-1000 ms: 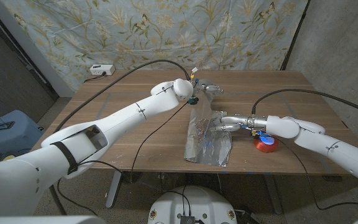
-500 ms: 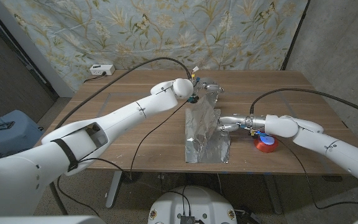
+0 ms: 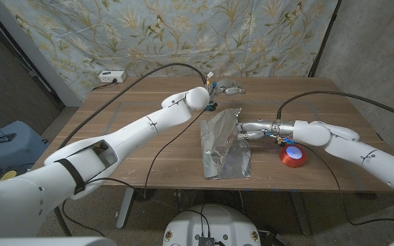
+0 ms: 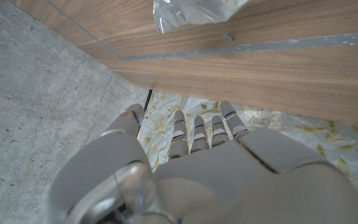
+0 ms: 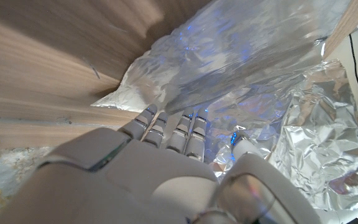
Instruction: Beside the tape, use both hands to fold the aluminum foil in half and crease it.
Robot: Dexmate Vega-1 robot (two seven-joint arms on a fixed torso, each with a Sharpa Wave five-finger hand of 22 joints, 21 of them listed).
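The aluminum foil looks thin and easily crumpled, best taken at its edges. The right hand pinches its right edge; the left hand hovers spread above the desk.

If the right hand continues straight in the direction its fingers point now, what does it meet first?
The aluminum foil. The right hand points toward the robot's left, and its fingers already seem to be at the sheet's raised edge, though actual contact is unclear.

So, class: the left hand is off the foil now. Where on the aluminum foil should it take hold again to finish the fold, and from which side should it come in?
Probably the far edge of the aluminum foil, at its raised corner near the right hand. That end already stands up off the table, so fingers can get under it, whereas the near half lies flat. The left hand hovers just beyond it, so it could come in from the far side.
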